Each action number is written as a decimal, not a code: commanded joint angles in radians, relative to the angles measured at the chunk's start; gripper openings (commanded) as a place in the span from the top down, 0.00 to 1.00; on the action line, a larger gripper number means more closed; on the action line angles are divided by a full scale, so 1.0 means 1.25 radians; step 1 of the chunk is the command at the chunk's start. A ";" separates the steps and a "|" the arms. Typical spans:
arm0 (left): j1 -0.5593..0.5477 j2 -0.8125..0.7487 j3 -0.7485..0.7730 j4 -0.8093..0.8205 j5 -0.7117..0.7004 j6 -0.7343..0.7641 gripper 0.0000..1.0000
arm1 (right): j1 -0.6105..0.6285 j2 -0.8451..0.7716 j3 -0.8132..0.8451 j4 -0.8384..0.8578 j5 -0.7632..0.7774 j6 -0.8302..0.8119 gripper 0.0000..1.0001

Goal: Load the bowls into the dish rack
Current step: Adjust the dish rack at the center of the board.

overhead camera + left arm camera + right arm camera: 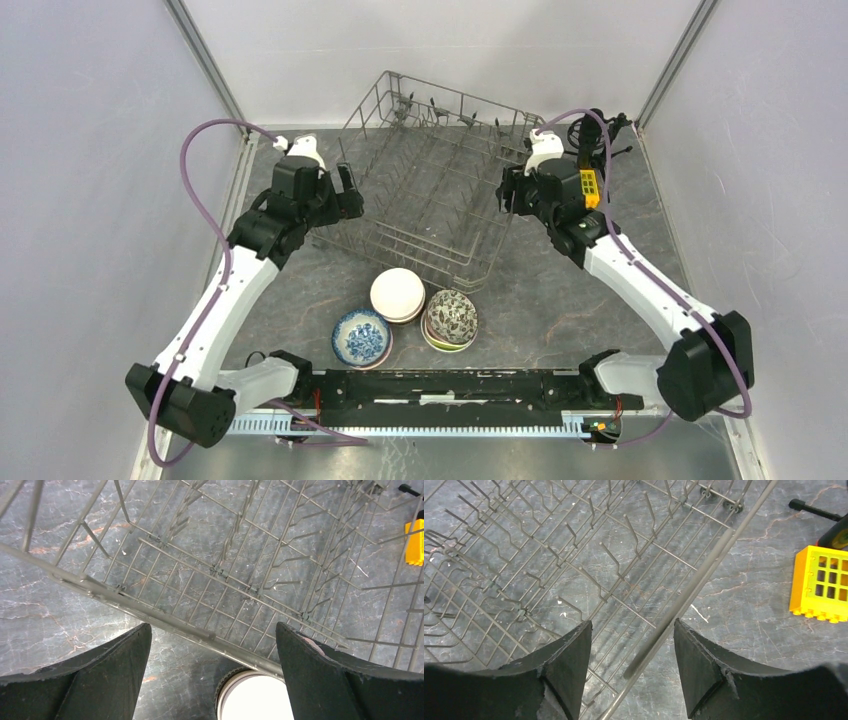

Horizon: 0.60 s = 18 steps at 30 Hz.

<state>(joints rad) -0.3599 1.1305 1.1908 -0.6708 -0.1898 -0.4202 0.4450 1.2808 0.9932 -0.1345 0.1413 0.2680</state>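
The empty grey wire dish rack (430,190) stands at the back middle of the table. Three small stacks of bowls sit in front of it: a white bowl (397,294) on top of one, a blue-and-white bowl (361,337), and a dark patterned bowl (451,317) over a lime green one. My left gripper (345,192) is open and empty above the rack's left rim; its wrist view (214,627) shows the rack rail (165,620) and the white bowl (255,697) below. My right gripper (507,190) is open and empty, astride the rack's right rim (631,622).
A yellow block (590,187) lies just right of the rack, also in the right wrist view (819,582). A black tool (600,130) sits at the back right corner. Grey walls close in the table on three sides.
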 commanded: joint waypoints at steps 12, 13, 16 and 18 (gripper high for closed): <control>0.003 -0.177 -0.084 -0.020 0.080 0.075 0.00 | 0.004 -0.266 -0.079 -0.095 -0.140 -0.081 0.26; 0.003 -0.186 -0.090 -0.019 0.099 0.074 0.00 | 0.004 -0.286 -0.095 -0.098 -0.165 -0.089 0.26; 0.003 -0.220 -0.128 0.000 0.147 0.068 0.00 | 0.006 -0.349 -0.139 -0.110 -0.228 -0.109 0.26; 0.003 -0.245 -0.160 0.022 0.189 0.061 0.00 | 0.011 -0.382 -0.155 -0.120 -0.287 -0.116 0.27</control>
<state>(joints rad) -0.3595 0.8780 1.0489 -0.6910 -0.0704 -0.3759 0.4454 0.8700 0.8314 -0.2687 -0.0578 0.1703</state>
